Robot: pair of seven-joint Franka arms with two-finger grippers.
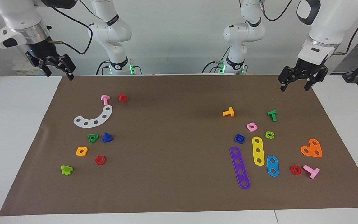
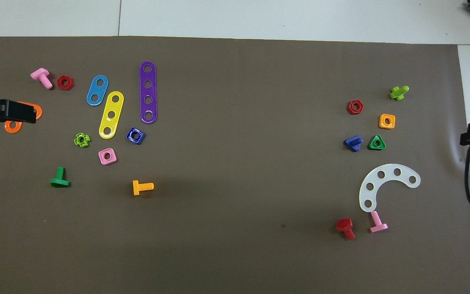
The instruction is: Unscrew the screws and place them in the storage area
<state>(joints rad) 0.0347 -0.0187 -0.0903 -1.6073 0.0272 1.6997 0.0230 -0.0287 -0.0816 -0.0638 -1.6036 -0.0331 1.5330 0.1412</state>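
Observation:
The blue screw [image 1: 107, 137] with a triangular head lies on the brown mat toward the right arm's end, beside a green triangular nut [image 1: 93, 138]; it also shows in the overhead view [image 2: 353, 143]. The blue square nut [image 1: 239, 138] lies apart from it toward the left arm's end, beside the purple strip [image 1: 240, 168]; it shows in the overhead view too [image 2: 136, 135]. My left gripper [image 1: 295, 87] hangs open and empty over the mat's corner at its own end. My right gripper [image 1: 60, 75] hangs open and empty over the mat's corner at its end.
Near the blue screw lie a white curved plate [image 1: 93, 118], pink and red bolts, orange and red nuts, and a lime bolt [image 1: 66, 170]. Near the blue nut lie yellow [image 1: 258, 151] and light blue strips, an orange heart plate [image 1: 312, 148], and several other bolts and nuts.

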